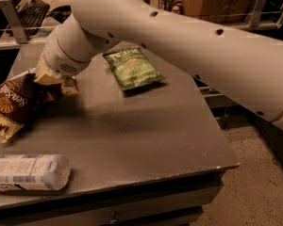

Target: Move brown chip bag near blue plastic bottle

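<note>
The brown chip bag (pixel 13 105) hangs tilted at the left of the grey table (pixel 146 131), lifted just above the tabletop. My gripper (pixel 52 83) is shut on the bag's upper right edge, at the end of the white arm that reaches in from the upper right. The blue plastic bottle (pixel 28 172) lies on its side at the table's front left corner, below the bag and apart from it.
A green chip bag (pixel 132 68) lies flat at the table's back middle. The table's front edge (pixel 132 178) and right edge drop off to the floor. Railings and clutter stand behind the table.
</note>
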You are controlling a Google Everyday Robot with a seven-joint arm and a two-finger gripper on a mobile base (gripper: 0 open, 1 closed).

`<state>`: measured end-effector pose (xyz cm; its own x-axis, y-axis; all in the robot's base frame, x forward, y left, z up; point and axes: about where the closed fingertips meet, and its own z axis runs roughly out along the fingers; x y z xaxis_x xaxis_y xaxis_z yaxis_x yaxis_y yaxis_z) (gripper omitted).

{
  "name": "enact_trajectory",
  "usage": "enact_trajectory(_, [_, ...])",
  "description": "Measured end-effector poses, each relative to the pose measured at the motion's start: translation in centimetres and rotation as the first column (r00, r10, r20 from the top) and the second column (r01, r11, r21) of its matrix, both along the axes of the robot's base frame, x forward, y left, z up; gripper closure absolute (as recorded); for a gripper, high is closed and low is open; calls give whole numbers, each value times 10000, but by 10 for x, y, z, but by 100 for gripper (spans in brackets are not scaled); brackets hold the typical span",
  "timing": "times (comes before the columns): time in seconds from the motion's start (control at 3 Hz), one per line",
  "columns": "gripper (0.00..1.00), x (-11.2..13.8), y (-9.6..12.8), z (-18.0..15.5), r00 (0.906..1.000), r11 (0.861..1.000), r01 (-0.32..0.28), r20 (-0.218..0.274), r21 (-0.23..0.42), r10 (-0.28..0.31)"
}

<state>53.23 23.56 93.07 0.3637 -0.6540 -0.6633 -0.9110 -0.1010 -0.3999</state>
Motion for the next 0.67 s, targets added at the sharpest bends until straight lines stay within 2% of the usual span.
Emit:
enact_trajectory(0.33, [100,-17,-8,-6,9998,10000,30,-206,-8,-31])
enact_trajectory(0.67, [75,-38,-13,-5,9991,10000,29,-419,5,-29])
